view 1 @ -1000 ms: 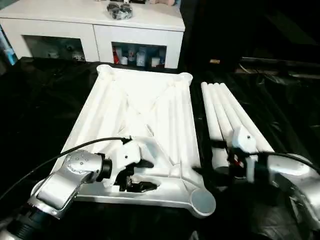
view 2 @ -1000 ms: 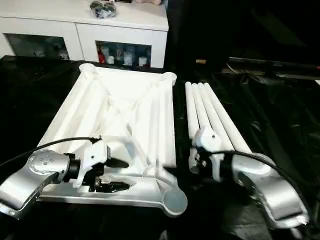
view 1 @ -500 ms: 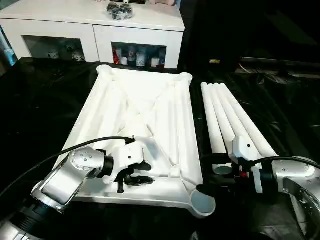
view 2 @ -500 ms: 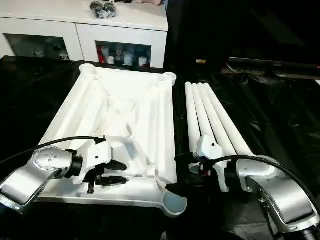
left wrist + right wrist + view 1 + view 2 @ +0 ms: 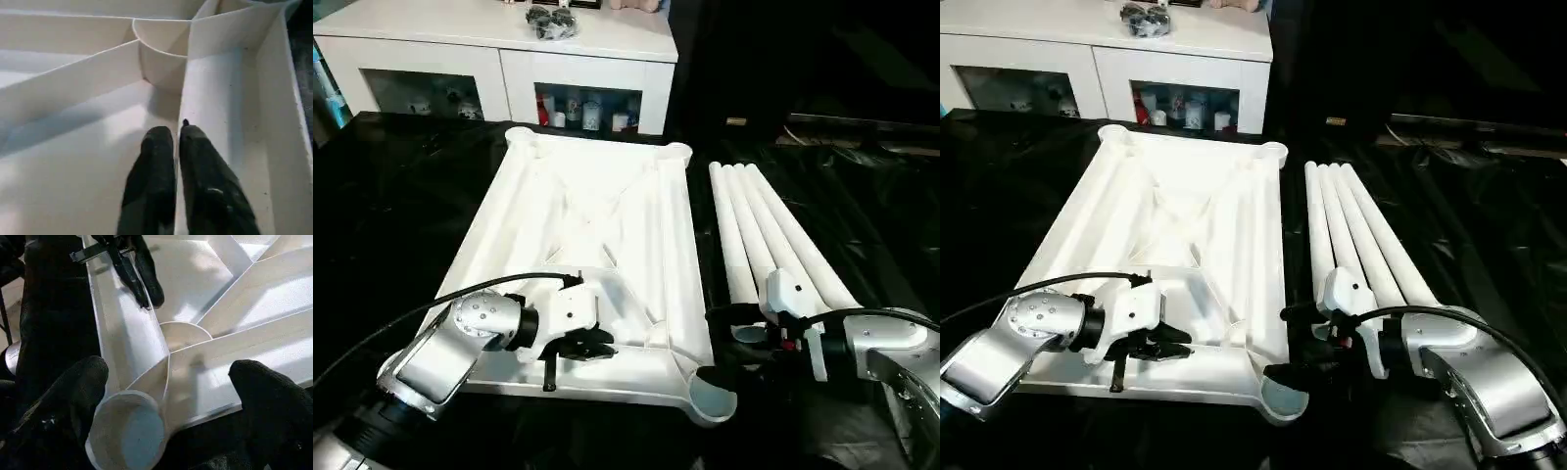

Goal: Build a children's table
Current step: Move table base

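In the middle of the head camera's picture the children's table top lies upside down on a black sheet, with its ribs facing up. Four white legs lie side by side just to the right of it, on the same sheet. In the lower left, the left gripper sits over the near rib of the top. Its two black fingers are pressed close together, one on each side of a thin white rib. In the lower right, the right gripper is at the near right corner socket. Its fingers are spread wide apart, with the round socket between them. At the top of the picture stands a white cabinet with glass fronts.
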{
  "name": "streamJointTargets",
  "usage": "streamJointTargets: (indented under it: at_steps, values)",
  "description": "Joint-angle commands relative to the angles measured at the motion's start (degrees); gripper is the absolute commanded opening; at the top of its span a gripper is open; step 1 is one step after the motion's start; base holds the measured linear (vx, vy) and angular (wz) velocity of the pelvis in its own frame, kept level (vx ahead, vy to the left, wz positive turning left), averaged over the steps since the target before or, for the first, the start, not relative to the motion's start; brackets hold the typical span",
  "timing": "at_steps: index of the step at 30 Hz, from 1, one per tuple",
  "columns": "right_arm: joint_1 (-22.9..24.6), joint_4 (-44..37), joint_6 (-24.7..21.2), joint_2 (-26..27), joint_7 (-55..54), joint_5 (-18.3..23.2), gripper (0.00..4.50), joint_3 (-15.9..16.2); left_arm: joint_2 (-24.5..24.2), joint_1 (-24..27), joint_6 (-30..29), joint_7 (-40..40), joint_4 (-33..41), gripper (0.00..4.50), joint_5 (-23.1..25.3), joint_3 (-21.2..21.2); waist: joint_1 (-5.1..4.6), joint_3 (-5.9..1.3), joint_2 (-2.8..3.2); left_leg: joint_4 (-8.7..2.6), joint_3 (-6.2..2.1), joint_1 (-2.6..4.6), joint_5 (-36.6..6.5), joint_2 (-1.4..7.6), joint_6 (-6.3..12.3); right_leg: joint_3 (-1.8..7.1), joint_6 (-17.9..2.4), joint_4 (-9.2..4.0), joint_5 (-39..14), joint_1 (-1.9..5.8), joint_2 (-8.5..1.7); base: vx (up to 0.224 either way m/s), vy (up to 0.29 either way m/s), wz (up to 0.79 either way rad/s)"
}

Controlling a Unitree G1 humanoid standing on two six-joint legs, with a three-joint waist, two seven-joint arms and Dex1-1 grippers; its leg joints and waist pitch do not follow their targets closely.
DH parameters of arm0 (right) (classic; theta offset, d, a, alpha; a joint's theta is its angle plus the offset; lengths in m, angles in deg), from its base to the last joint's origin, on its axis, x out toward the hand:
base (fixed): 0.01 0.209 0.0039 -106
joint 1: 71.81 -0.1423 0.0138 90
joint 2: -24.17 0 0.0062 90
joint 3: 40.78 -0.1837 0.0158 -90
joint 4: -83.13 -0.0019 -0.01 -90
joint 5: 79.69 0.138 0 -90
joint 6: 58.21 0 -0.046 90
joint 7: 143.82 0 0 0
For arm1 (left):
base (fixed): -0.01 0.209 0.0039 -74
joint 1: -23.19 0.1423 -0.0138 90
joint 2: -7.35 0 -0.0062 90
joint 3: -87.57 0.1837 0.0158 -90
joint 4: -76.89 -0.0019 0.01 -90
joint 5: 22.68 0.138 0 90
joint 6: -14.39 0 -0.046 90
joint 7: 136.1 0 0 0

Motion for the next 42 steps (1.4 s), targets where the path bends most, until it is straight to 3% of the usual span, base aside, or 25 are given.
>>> streamJointTargets:
  at_steps: [1,6,14,16,18,28,36,42]
  values:
    - [-0.16,0.63,0.92,-0.26,0.12,-0.86,4.50,0.24,-0.46,0.37,-0.23,2.84,0.40,0.06,1.27,-1.84,0.01,-2.80,0.08,-4.86,-2.07,0.83,-11.10,4.85,0.94,3.57,-11.35,-5.50,-11.70,0.90,-7.10,0.000,0.000,0.00]
    - [0.38,1.17,2.04,0.09,-0.25,-1.28,4.50,0.29,-1.06,1.36,0.21,6.12,4.24,0.00,1.63,-4.93,-0.52,-3.08,-0.17,-4.67,-2.10,0.28,-8.57,4.71,1.86,3.47,-12.13,-5.09,-7.00,1.40,-7.11,0.000,0.000,0.00]
    - [0.39,2.04,3.14,0.66,-0.24,-1.53,4.50,0.67,-3.36,0.01,0.87,7.45,8.55,0.00,2.69,-7.48,-0.58,-3.31,-0.05,-4.33,-1.94,0.37,-5.40,4.69,3.62,3.29,-13.10,-4.47,-1.21,1.20,-6.68,0.000,0.000,0.00]
    - [0.32,2.19,3.29,0.76,-0.20,-1.56,4.50,0.77,-3.66,-0.10,0.62,7.43,9.03,0.00,2.85,-7.61,-0.36,-3.74,0.06,-4.04,-1.85,0.35,-2.66,4.74,4.56,3.23,-13.61,-3.85,3.97,1.18,-6.60,0.000,0.000,0.00]
    - [0.09,2.72,3.81,1.23,-0.16,-1.72,4.50,1.16,-4.89,-0.51,-0.81,7.39,10.59,0.00,3.82,-7.67,-0.19,-3.73,0.13,-4.00,-1.82,0.29,-1.87,4.74,5.27,3.19,-14.03,-3.60,6.57,1.14,-6.64,0.000,0.000,0.00]
    - [0.19,2.21,3.63,2.06,-0.83,-1.79,4.50,1.88,-8.98,0.66,-5.32,8.65,12.00,0.00,8.59,-7.62,0.14,-3.39,0.47,-4.25,-1.83,0.46,-5.45,4.77,2.69,3.28,-13.66,-3.99,1.77,1.09,-6.70,0.000,0.000,0.00]
    - [0.05,1.20,2.94,2.23,-1.43,-1.69,4.50,2.04,-9.71,3.06,-13.58,9.11,14.10,0.00,9.37,-7.72,-0.20,-3.50,0.26,-4.15,-1.83,0.31,-4.15,4.68,3.03,3.26,-14.19,-3.77,3.56,1.28,-6.68,0.000,0.000,0.00]
    - [-0.06,1.68,3.55,2.17,-1.68,-2.11,4.50,1.84,-9.17,4.52,-19.12,10.62,15.11,0.00,10.13,-7.40,-0.59,-3.38,0.18,-4.14,-1.88,0.24,-4.91,4.59,3.19,3.22,-14.13,-4.07,1.43,1.29,-6.63,0.000,0.000,0.00]
